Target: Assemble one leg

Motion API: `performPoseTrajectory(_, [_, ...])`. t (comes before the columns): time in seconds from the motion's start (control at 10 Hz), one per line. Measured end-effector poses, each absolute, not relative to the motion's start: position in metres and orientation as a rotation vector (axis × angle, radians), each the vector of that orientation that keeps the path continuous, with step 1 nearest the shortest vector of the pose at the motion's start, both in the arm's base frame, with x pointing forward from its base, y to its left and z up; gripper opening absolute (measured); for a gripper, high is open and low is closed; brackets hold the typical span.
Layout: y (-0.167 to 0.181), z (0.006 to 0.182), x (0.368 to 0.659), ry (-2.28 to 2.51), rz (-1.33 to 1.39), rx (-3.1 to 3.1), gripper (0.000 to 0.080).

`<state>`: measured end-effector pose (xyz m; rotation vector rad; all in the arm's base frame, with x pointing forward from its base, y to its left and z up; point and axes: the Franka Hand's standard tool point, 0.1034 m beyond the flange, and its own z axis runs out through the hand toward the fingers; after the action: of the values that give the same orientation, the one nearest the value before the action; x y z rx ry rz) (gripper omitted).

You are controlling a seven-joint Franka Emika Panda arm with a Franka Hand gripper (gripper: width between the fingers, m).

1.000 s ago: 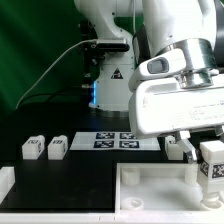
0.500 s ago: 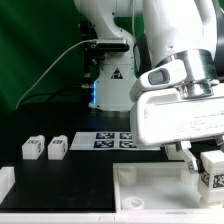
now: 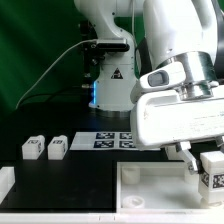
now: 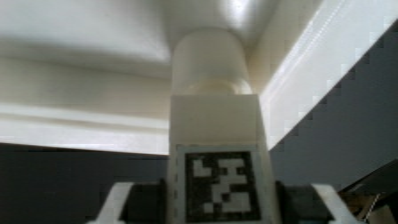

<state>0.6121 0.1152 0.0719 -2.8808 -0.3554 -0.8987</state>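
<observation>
My gripper [image 3: 204, 160] is shut on a leg [image 3: 212, 168], a stubby white piece with a black-and-white tag, and holds it over the right part of the large flat white tabletop [image 3: 150, 197]. In the wrist view the leg [image 4: 217, 110] stands between my fingers [image 4: 128, 205], its rounded end close to the tabletop's white surface [image 4: 89, 80]. Two more legs [image 3: 33, 149] [image 3: 56, 149] stand side by side on the black table at the exterior view's left.
The marker board [image 3: 113, 140] lies behind the tabletop, in the middle. The robot's base [image 3: 110, 80] and a cable stand at the back. A white block [image 3: 5, 186] sits at the front left corner.
My gripper, with the leg in it, has shifted slightly lower. The two legs at the left have not moved.
</observation>
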Motion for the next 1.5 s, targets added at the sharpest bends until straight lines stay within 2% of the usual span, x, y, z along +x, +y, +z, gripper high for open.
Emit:
performPoseTrajectory(0.1, [0.115,0.069,0.610,-0.357,-0.876,-2.886,0.0292])
performPoseTrajectory(0.2, [0.115,0.069,0.610,-0.357,-0.875,-2.887,0.0473])
performPoseTrajectory(0.3, [0.115,0.069,0.610,-0.357,-0.874,-2.887,0.0594])
performPoseTrajectory(0.4, [0.115,0.069,0.610,-0.357,-0.873,-2.887,0.0594])
performPoseTrajectory(0.5, [0.115,0.069,0.610,-0.357,-0.873,-2.887,0.0638])
performPoseTrajectory(1.1, [0.115,0.069,0.610,-0.358,-0.861,-2.890,0.0649])
performPoseTrajectory(1.3, [0.116,0.096,0.615,-0.356,-0.782,-2.913,0.0649])
performPoseTrajectory(1.5, [0.115,0.106,0.617,-0.367,-0.743,-2.925,0.0649])
